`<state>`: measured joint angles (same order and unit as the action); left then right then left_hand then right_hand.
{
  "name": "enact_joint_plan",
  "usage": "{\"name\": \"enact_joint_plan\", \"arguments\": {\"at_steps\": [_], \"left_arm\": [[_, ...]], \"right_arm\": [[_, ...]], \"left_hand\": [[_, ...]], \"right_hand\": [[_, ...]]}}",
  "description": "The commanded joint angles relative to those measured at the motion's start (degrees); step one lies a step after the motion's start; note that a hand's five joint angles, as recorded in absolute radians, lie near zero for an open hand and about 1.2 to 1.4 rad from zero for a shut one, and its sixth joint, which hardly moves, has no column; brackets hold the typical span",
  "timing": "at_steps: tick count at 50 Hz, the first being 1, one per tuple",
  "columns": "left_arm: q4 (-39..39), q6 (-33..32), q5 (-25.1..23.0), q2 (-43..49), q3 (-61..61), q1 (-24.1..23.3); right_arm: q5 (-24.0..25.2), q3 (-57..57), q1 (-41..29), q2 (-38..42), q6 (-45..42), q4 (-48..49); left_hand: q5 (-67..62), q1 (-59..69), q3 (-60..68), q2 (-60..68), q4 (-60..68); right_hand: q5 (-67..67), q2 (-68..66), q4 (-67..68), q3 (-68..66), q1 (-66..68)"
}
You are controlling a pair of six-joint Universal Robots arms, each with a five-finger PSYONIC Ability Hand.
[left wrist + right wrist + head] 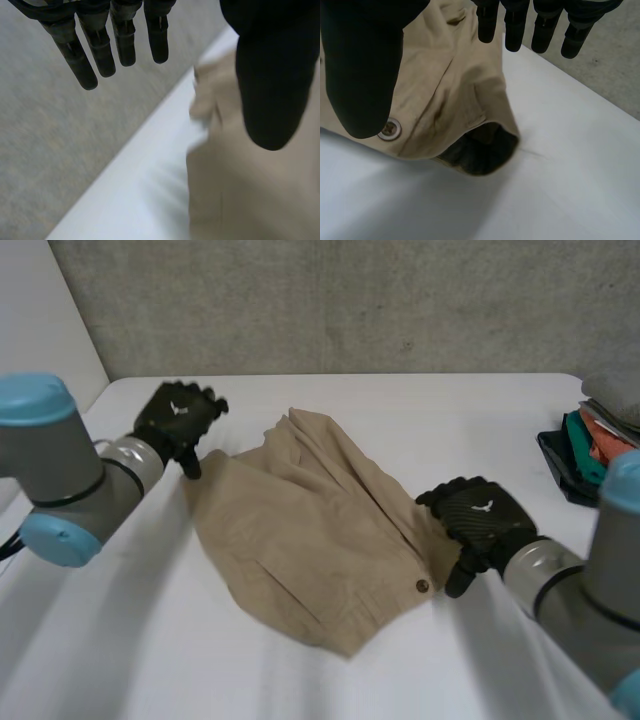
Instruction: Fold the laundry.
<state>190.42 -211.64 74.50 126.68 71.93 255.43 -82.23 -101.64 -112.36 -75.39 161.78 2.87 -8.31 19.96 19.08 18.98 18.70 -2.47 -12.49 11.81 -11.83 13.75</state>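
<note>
A tan pair of trousers [310, 530] lies folded in a heap on the middle of the white table [450, 420], its waist button [422, 586] towards my right. My left hand [178, 418] hovers just off the cloth's far left edge, open, its fingers [102, 47] straight and its thumb [272, 85] over the tan cloth [240, 185], holding nothing. My right hand [480, 525] is at the waistband on the right edge, open. Its fingers [545, 25] are straight above the waist opening [480, 150] and its thumb [362, 75] is beside the button [389, 129].
A stack of folded clothes [595, 445] in dark, green and orange sits at the table's far right edge. A grey wall [340, 300] runs behind the table.
</note>
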Motion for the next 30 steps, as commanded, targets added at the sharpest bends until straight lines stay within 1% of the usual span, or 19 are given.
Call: {"name": "enact_joint_plan", "arguments": {"at_steps": [1, 2, 3, 4, 5, 10, 13, 14, 15, 17, 18, 19, 21, 22, 23, 24, 27, 29, 30], "left_arm": [[-1.2, -6.9, 0.0, 13.0, -10.1, 0.1], [-1.3, -6.9, 0.0, 13.4, -10.8, 0.0], [-1.4, -6.7, 0.0, 14.5, -12.1, 0.0], [-1.4, -6.7, 0.0, 14.9, -12.7, -0.1], [-1.5, -6.8, 0.0, 15.4, -13.1, -0.1], [-2.2, -6.9, 0.7, 16.4, -13.8, -2.0], [-5.1, -6.1, 1.0, 15.1, -12.5, -3.4], [-6.2, -5.9, 1.3, 14.0, -11.9, -3.4], [-8.9, -5.3, 1.7, 10.4, -10.1, -3.3], [-10.9, -4.4, 2.1, 6.7, -7.7, -3.5], [-11.8, -3.8, 2.2, 4.8, -6.4, -3.5], [-12.7, -2.2, 2.3, 1.2, -3.5, -3.6], [-13.1, -0.1, 2.3, -2.3, 0.1, -3.8], [-13.1, 1.0, 2.2, -4.0, 1.9, -3.8], [-13.1, 2.9, 2.1, -7.8, 5.5, -4.1], [-13.1, 3.9, 2.1, -9.6, 7.5, -4.2], [-11.8, 5.7, 1.8, -15.3, 14.1, -4.9], [-10.6, 6.1, 1.9, -17.2, 16.6, -5.4], [-9.7, 6.1, 1.9, -17.9, 17.8, -5.6]], "right_arm": [[-4.8, 0.9, -2.7, 9.6, -5.1, 13.2], [-5.4, 1.2, -2.7, 10.3, -6.1, 13.7], [-7.0, 1.7, -2.7, 11.0, -8.3, 15.6], [-7.4, 1.8, -2.5, 11.1, -9.3, 16.1], [-7.9, 1.9, -2.3, 11.1, -10.1, 16.6], [-8.3, 2.8, -2.2, 10.9, -13.5, 18.1], [-8.0, 5.7, -2.0, 10.4, -13.9, 18.1], [-8.0, 6.8, -2.0, 10.3, -13.7, 18.1], [-7.9, 9.1, -2.0, 10.1, -14.1, 18.1], [-7.9, 11.9, -1.9, 10.2, -14.6, 17.7], [-7.9, 15.4, -1.8, 11.1, -15.2, 17.4], [-7.9, 17.5, -1.7, 11.7, -15.6, 17.5], [-7.9, 21.5, -1.4, 13.9, -16.8, 18.0], [-7.8, 25.4, -0.9, 16.7, -18.5, 18.2], [-7.7, 27.7, -0.7, 18.1, -19.4, 18.2], [-7.5, 29.9, -0.5, 19.4, -20.0, 18.3], [-4.4, 39.6, -0.2, 24.8, -22.5, 18.2], [-3.1, 44.8, -0.1, 28.7, -22.7, 18.2], [-1.5, 49.6, -0.1, 32.7, -22.7, 18.1]], "left_hand": [[-13.4, 11.7, 12.6, 12.7, 13.0], [-21.6, 19.9, 20.8, 20.9, 21.2], [-41.2, 39.5, 40.4, 40.5, 40.8], [-50.5, 48.9, 49.7, 49.8, 50.1], [-61.6, 59.9, 60.8, 60.9, 61.2], [-61.7, 60.0, 60.9, 61.0, 61.3], [-61.7, 60.0, 60.9, 61.0, 61.3], [-61.7, 60.0, 60.9, 61.0, 61.3], [-61.7, 60.0, 60.9, 61.0, 61.3], [-61.7, 60.0, 60.9, 61.0, 61.3], [-61.7, 60.0, 60.9, 61.0, 61.3], [-61.7, 60.0, 60.9, 61.0, 61.3], [-61.7, 60.0, 60.9, 61.0, 61.3], [-61.7, 60.0, 60.9, 61.0, 61.3], [-61.7, 60.0, 60.9, 61.0, 61.3], [-61.7, 60.0, 60.9, 61.0, 61.3], [-61.7, 60.0, 60.9, 61.0, 61.3], [-61.7, 60.0, 60.9, 61.0, 61.3], [-61.7, 60.0, 60.9, 61.0, 61.3]], "right_hand": [[-5.3, -5.2, 5.9, -5.9, 4.0], [-18.5, -18.5, 19.2, -19.1, 17.2], [-48.0, -47.9, 48.6, -48.6, 46.7], [-59.9, -59.9, 60.6, -60.5, 58.6], [-67.5, -67.4, 68.1, -68.1, 66.2], [-67.5, -67.5, 68.2, -68.2, 66.2], [-67.5, -67.5, 68.2, -68.2, 66.2], [-67.5, -67.5, 68.2, -68.2, 66.2], [-67.5, -67.5, 68.2, -68.2, 66.2], [-67.5, -67.5, 68.2, -68.2, 66.2], [-67.5, -67.5, 68.2, -68.2, 66.2], [-67.5, -67.5, 68.2, -68.2, 66.2], [-67.5, -67.5, 68.2, -68.2, 66.2], [-67.5, -67.5, 68.2, -68.2, 66.2], [-67.5, -67.5, 68.2, -68.2, 66.2], [-67.5, -67.5, 68.2, -68.2, 66.2], [-67.5, -67.5, 68.2, -68.2, 66.2], [-67.5, -67.5, 68.2, -68.2, 66.2], [-67.5, -67.5, 68.2, -68.2, 66.2]]}}
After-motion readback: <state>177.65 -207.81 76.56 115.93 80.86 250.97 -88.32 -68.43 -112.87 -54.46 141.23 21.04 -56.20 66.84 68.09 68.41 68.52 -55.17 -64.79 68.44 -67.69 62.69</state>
